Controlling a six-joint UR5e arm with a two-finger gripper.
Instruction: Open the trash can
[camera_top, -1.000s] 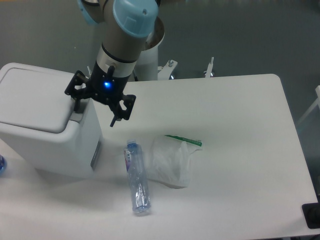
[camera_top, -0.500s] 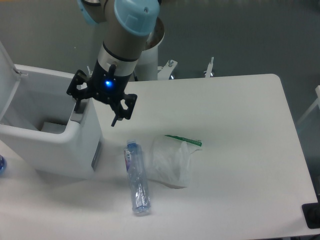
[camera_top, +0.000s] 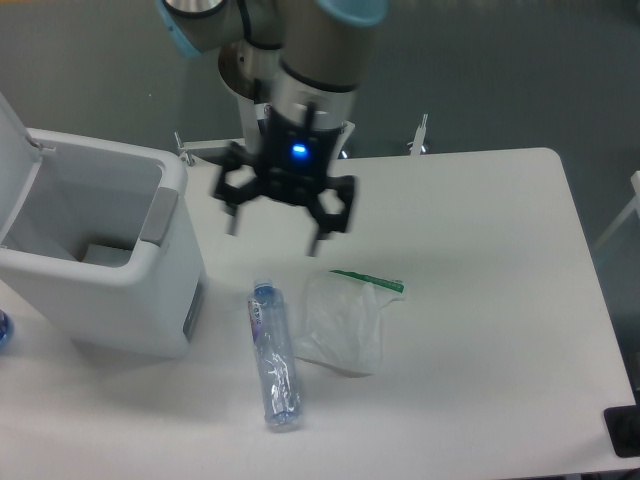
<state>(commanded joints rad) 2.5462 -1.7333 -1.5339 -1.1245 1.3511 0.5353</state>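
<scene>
The trash can (camera_top: 95, 265) sits at the bench's left edge with its lid (camera_top: 15, 165) swung up and back on the far left, the inside showing and the grey push tab (camera_top: 163, 215) exposed on its right rim, so the opening looks done. What is left, by my judgement, is a clean retreat: keep the gripper (camera_top: 280, 215) high and away from the raised lid so nothing knocks it shut, and above the bottle (camera_top: 274, 355) and the plastic bag (camera_top: 345, 320) lying toward the front edge. The gripper is released, fingers spread and holding nothing, blurred with motion over the middle of the bench near the back edge. Half a second ago it hung right at the can's push tab; it has since swung clear to the right, while the lid has stayed up and the bottle and bag have not shifted.
</scene>
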